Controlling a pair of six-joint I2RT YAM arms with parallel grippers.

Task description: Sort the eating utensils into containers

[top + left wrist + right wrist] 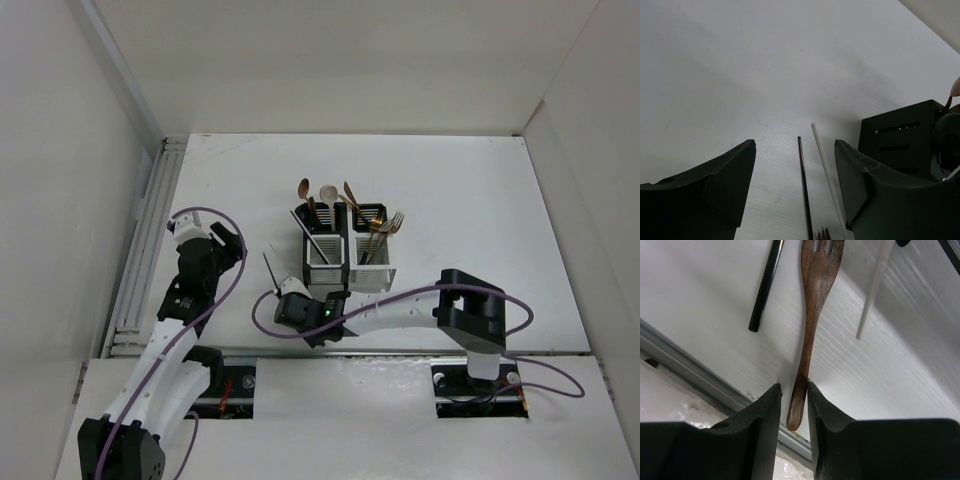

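The wooden fork (812, 315) on the table (700, 285) is enclosed loosely by the slightly parted right jaws; the left jaws are spread.

White arms (165, 375), black joints (470, 310), purple cables (262, 318), black left end effector (795, 143)

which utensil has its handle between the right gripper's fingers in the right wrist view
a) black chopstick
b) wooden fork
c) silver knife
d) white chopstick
b: the wooden fork has its handle end between the fingers of the right gripper, while the black chopstick and white chopstick lie off to either side of it.
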